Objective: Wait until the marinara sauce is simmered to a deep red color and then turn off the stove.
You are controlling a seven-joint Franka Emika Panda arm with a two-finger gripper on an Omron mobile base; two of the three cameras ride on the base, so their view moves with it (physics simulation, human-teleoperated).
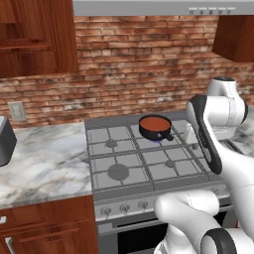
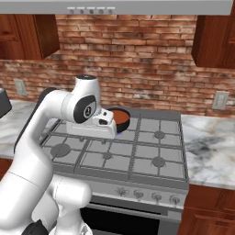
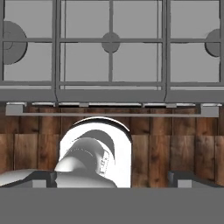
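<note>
The marinara sauce (image 1: 155, 123) is a smooth orange-red round patch in a small black pan (image 1: 166, 134) on the back middle burner of the stove (image 1: 119, 149), with a blue flame under it. In the right base view the sauce (image 2: 122, 117) is partly hidden behind my white hand (image 2: 92, 128). The hand hangs short of the stove's front edge, in front of the pan and clear of it. My gripper (image 3: 113, 177) is open; its dark fingertips (image 3: 46, 177) stand wide apart with nothing between them. The hand view looks down on the stove's front grates (image 3: 111, 43).
A row of small round knobs (image 1: 124, 207) (image 2: 148, 195) runs along the stove's front. Marble counters (image 1: 44, 158) (image 2: 211, 151) flank it. A dark appliance (image 1: 5, 141) sits at the far left. A range hood (image 1: 163, 6) and a brick wall (image 2: 137, 59) stand behind.
</note>
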